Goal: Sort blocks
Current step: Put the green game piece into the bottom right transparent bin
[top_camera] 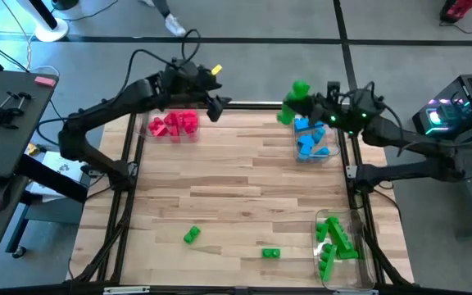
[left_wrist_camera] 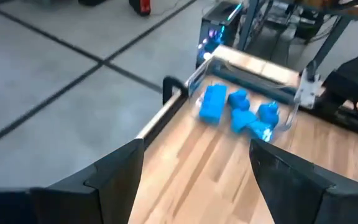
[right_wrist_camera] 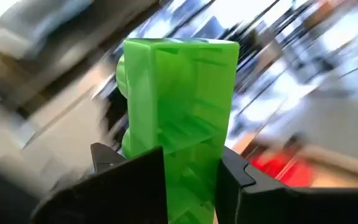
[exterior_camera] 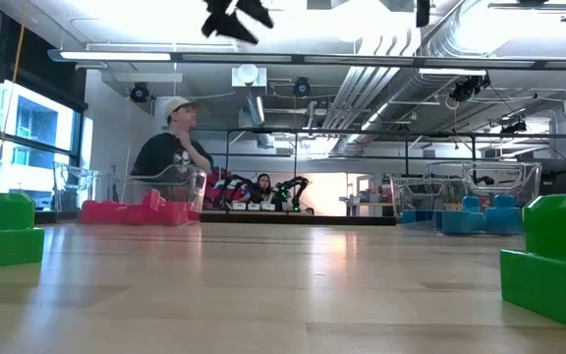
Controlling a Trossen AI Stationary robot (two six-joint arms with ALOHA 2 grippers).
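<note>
My right gripper (top_camera: 306, 106) is shut on a green block (top_camera: 295, 100), held in the air over the table's far edge beside the tray of blue blocks (top_camera: 311, 139). My left gripper (top_camera: 217, 108) hovers open and holds nothing above the far edge, next to the tray of red blocks (top_camera: 173, 124). Its wrist view looks across the table at the blue blocks (left_wrist_camera: 238, 112). Two loose green blocks (top_camera: 191, 236) (top_camera: 270, 253) lie flat on the wood near the front edge. More green blocks (top_camera: 334, 242) lie in a clear tray at the near right. My right gripper pinches the green block's middle between its two fingers, one on each long side. The fingers come about level from the table's right. The block sticks out beyond the fingertips, its hollow underside (right_wrist_camera: 185, 118) toward the wrist camera, lifted clear of the table.
The three clear trays stand at far left, far right and near right; the wooden middle (top_camera: 236, 180) holds only the two loose green blocks. In the low view these show large at both sides (exterior_camera: 3, 228) (exterior_camera: 553, 258). A person (exterior_camera: 170, 147) stands beyond the far edge.
</note>
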